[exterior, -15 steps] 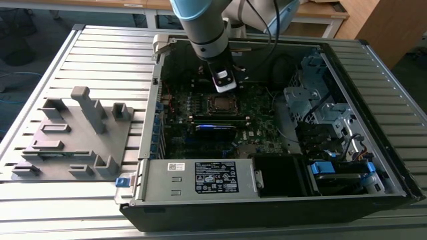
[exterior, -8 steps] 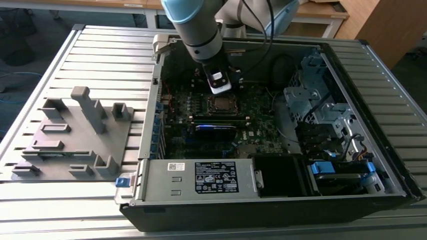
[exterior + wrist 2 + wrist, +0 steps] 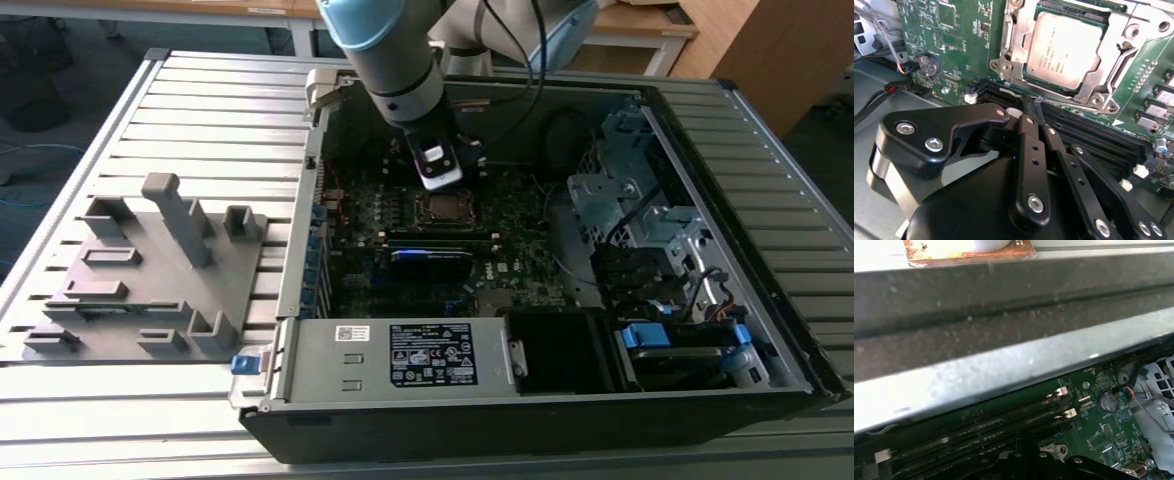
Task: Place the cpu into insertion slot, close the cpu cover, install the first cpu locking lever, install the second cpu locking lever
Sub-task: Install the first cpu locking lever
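Silver-grey and flat, the small square metal-topped cpu (image 3: 1064,50) already lies in the insertion slot (image 3: 1094,17), the chip-sized socket with a dark inner edge and a silvery rim. The thin silvery metal frame of the cpu cover (image 3: 1081,92) appears to lie down around it, its square window leaving the chip's top bare (whether it is fully latched I cannot judge). A slim steel locking lever (image 3: 1126,60) runs slantwise along one side of the frame, held by round screw heads at the corners.

Just beside the socket run the long narrow black memory slots (image 3: 1094,132), with white clips at their ends, set in the green printed motherboard (image 3: 954,30), which is studded with small components and a round coin battery.

Over these slots the black, matte, linked-arm tool (image 3: 1030,107) has its two slim fingers pressed together, nothing between them, and the tip points toward the socket's near edge; closed fingers would suit pushing a thin lever rather than grasping.

In the exterior view the tool (image 3: 442,180) hangs just above the socket, inside the open black computer case (image 3: 534,420), which lies on its side on the ribbed grey metal bench (image 3: 200,90). A grey plastic fixture tray (image 3: 134,290) sits on the exterior view's left, well apart from the case.
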Robot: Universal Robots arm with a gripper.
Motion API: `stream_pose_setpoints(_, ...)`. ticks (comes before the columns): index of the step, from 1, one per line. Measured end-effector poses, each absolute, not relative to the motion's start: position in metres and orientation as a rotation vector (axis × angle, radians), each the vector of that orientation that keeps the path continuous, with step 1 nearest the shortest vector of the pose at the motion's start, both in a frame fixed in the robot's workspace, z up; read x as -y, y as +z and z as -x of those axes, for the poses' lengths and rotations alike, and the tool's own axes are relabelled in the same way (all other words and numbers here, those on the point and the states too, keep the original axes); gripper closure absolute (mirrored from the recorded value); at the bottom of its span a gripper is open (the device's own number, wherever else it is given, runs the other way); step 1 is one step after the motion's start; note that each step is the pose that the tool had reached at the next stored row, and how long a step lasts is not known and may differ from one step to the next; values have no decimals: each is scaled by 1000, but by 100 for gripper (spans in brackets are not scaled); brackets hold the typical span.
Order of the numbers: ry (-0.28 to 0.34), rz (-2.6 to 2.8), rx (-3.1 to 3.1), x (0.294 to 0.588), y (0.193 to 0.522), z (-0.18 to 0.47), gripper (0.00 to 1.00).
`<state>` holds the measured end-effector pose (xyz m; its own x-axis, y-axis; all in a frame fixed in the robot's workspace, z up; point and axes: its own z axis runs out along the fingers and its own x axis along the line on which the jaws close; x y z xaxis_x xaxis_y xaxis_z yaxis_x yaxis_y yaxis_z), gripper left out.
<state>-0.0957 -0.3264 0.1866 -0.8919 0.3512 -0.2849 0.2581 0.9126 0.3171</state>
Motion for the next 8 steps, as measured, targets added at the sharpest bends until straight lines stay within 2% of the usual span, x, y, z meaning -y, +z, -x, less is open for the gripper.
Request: stream_pose_setpoints(8,367,-439,-2719,326,182,97,90)
